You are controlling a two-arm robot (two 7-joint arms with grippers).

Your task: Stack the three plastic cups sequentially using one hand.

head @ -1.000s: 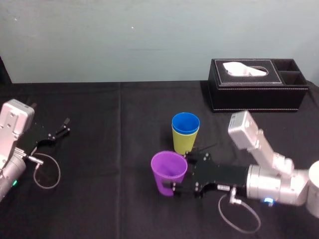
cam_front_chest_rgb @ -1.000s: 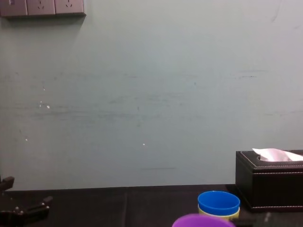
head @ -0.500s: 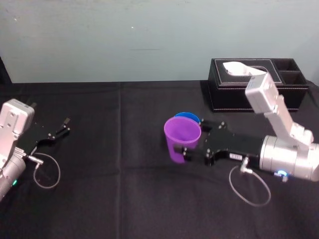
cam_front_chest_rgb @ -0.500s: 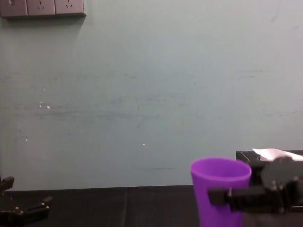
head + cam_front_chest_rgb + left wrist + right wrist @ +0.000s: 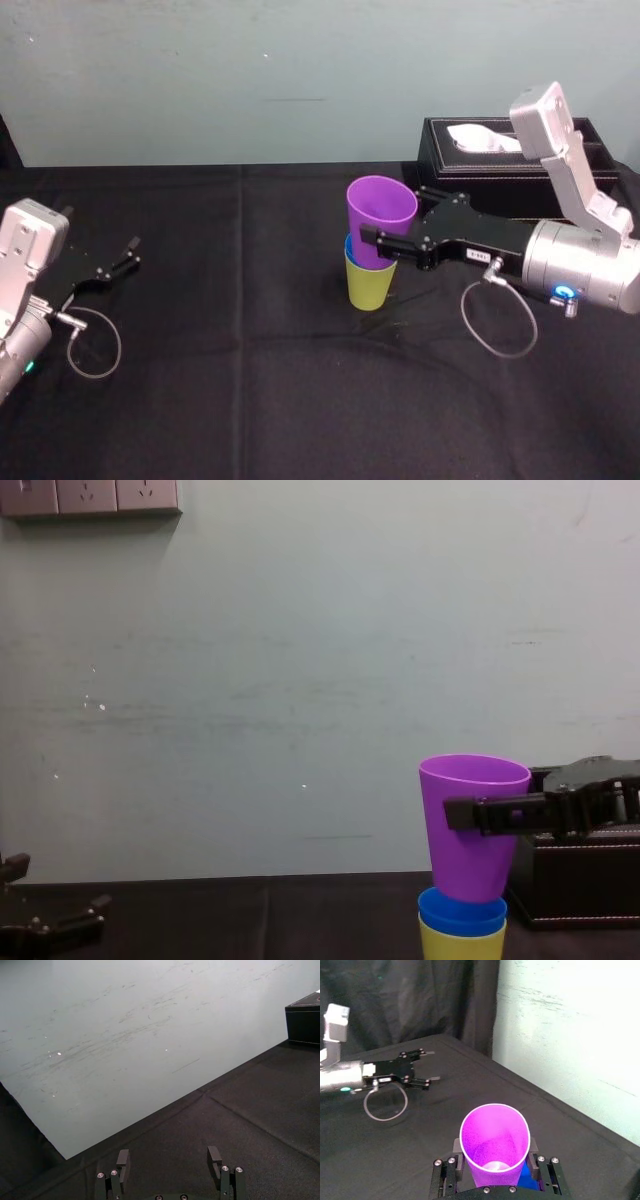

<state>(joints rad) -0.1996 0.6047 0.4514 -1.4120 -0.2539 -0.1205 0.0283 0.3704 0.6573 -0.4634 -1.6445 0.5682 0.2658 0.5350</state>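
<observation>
Left gripper (image 5: 131, 254) parked at left, jaws apart, empty. Centre: blue cup (image 5: 349, 247) nested in yellow-green cup (image 5: 368, 283); purple cup (image 5: 380, 215) at its mouth (depth unclear), clamped by right gripper (image 5: 383, 234). Risk: off-centre descent catches the rim, topples stack.

Right gripper (image 5: 388, 222) held level with its jaws clamped on the purple cup (image 5: 380, 212) between them; left gripper (image 5: 132, 252) parked low, jaws spread apart.
</observation>
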